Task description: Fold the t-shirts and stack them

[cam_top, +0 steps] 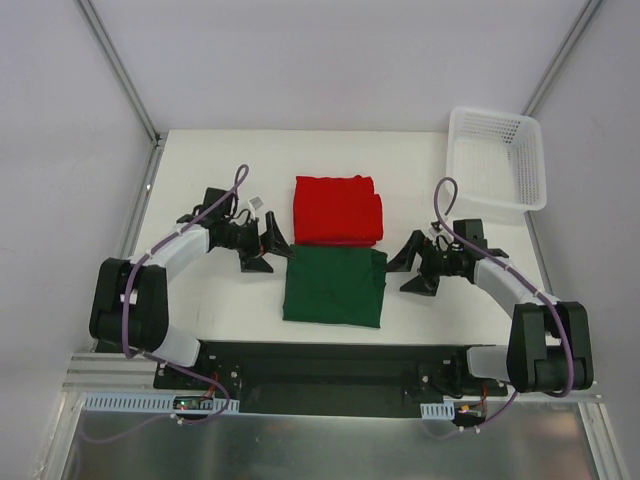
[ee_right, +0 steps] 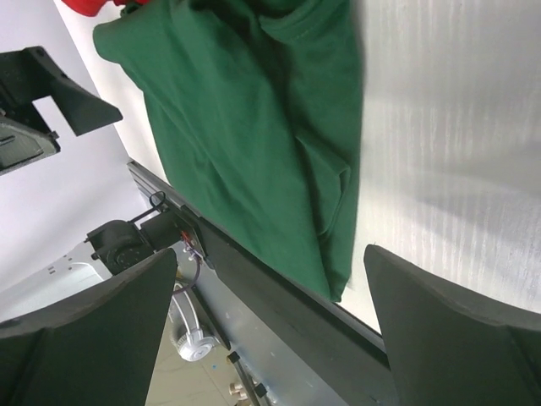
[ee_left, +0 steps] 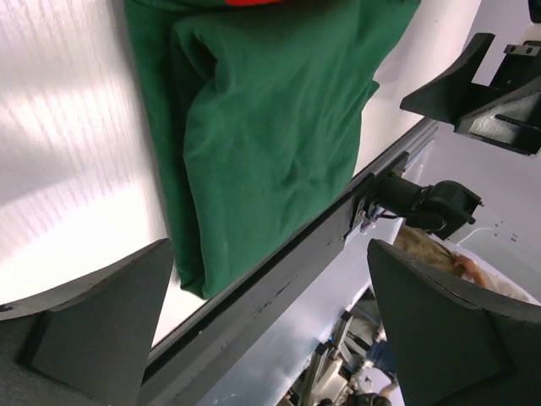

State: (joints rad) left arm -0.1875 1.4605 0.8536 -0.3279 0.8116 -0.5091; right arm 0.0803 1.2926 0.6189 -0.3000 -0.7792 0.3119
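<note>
A folded red t-shirt [cam_top: 338,210] lies at the table's middle. Just in front of it, touching its near edge, lies a folded green t-shirt [cam_top: 334,286], also seen in the left wrist view [ee_left: 262,127] and the right wrist view [ee_right: 254,127]. My left gripper [cam_top: 273,246] hovers open beside the green shirt's far-left corner, holding nothing. On the other side my right gripper [cam_top: 413,264] stands open next to the green shirt's right edge, also with nothing between its fingers.
A white plastic basket [cam_top: 497,157] sits at the table's far right corner. The black base rail [cam_top: 330,365] runs along the near edge, just in front of the green shirt. Aluminium frame posts rise at the back corners.
</note>
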